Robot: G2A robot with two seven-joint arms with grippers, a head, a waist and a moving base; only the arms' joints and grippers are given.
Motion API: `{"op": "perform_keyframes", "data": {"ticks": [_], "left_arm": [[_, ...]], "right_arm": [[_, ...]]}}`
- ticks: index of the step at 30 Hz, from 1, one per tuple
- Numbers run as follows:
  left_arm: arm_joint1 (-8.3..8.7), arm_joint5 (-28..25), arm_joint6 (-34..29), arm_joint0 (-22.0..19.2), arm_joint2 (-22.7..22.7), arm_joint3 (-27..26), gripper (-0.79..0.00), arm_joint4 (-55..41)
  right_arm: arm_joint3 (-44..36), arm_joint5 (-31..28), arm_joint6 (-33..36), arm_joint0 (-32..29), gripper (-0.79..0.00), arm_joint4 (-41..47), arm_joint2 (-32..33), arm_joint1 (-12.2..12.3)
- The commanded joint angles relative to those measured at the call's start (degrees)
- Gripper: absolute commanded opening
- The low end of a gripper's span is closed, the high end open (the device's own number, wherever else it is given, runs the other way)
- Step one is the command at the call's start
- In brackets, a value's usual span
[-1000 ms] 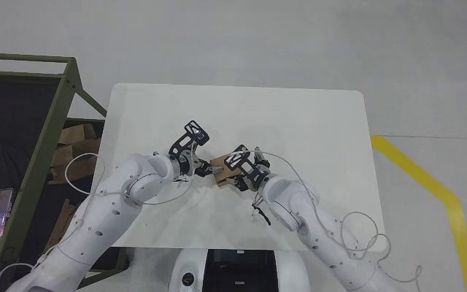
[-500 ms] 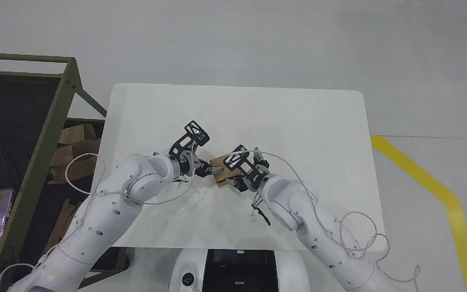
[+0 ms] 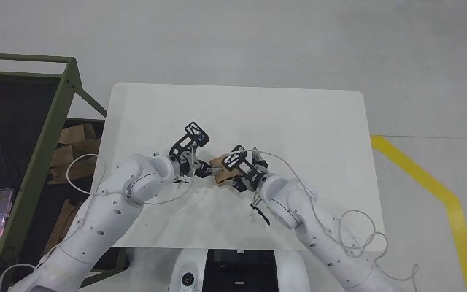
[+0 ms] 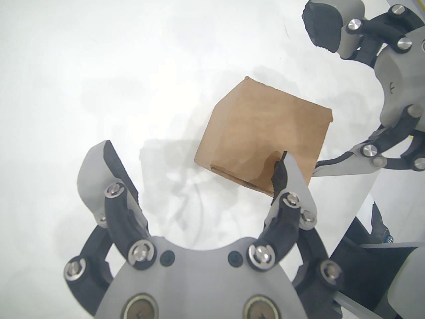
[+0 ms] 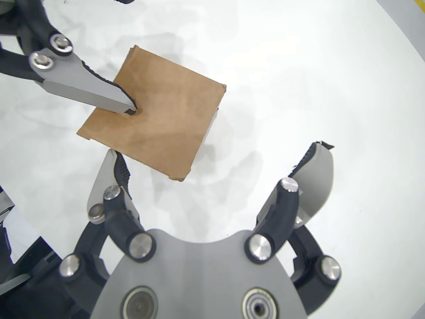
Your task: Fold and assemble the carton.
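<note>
A small brown carton (image 3: 219, 161) lies folded into a low box on the white table (image 3: 306, 117), near its middle. My left gripper (image 4: 196, 167) is open. One of its fingertips (image 4: 282, 167) presses on the carton (image 4: 265, 131) near an edge, and the other finger (image 4: 106, 167) hangs over bare table. My right gripper (image 5: 215, 164) is open on the opposite side of the carton (image 5: 156, 114). One right finger (image 5: 114, 167) is close beside the carton's edge. The left arm's finger (image 5: 89, 91) touches the carton's top. In the top view the left gripper (image 3: 198, 155) and right gripper (image 3: 235, 169) flank the carton.
A green metal-framed bin (image 3: 51, 124) holding flat cardboard pieces (image 3: 73, 150) stands off the table's left edge. A yellow line (image 3: 416, 171) runs across the floor to the right. Bare table surrounds the carton on the far side and to the right.
</note>
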Motion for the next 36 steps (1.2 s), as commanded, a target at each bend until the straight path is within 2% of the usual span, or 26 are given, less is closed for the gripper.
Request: {"op": "perform_keyframes", "data": {"ticks": [1,13,36], "left_arm": [[-0.06,-0.03,-0.04,-0.06,0.0,0.07,0.0,0.0],[-0.4,-0.13,-0.19,-0.25,0.09,0.42,0.0,0.09],[-0.81,-0.48,-0.39,0.2,-0.47,0.73,0.0,0.35]], "right_arm": [[-0.58,-1.19,-1.23,-0.62,0.0,1.07,0.95,0.18],[-2.9,1.01,-5.77,-5.01,0.0,2.91,6.31,0.96],[2.34,4.6,-0.04,-0.55,0.0,5.0,4.41,-0.51]]}}
